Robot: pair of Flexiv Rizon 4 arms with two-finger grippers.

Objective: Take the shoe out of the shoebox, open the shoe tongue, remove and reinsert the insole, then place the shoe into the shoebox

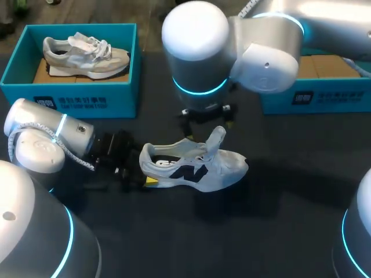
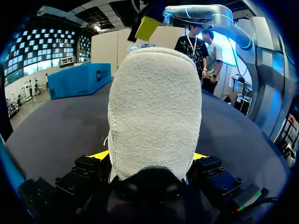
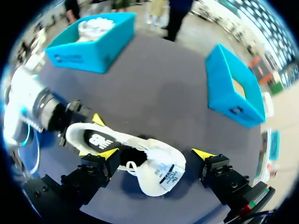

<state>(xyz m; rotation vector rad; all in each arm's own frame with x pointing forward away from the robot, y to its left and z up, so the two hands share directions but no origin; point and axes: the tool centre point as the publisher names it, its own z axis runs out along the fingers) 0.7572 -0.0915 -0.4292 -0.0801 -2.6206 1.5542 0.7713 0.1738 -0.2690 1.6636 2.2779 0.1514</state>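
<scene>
Grippers, two: our left gripper (image 2: 149, 156) is clamped on the heel (image 2: 154, 112) of the shoe (image 1: 197, 168), which stands on the table (image 1: 278, 197). Our right gripper (image 3: 155, 153) hangs spread wide above its raised tongue (image 1: 215, 138), gripping nothing. Boxes, two, blue: left box (image 1: 81, 92) contains a second shoe (image 1: 87, 57); right box (image 1: 324, 98) sits far right.

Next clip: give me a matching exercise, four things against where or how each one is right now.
Things:
1. white shoe
2. beige shoe
3. right shoebox
4. right gripper

States:
A. open, over the tongue
B. inside the left shoebox
C. no shoe showing inside
D. on the table, heel clamped by the left gripper

Pairs: 1-D, 2-B, 3-C, 4-A.
</scene>
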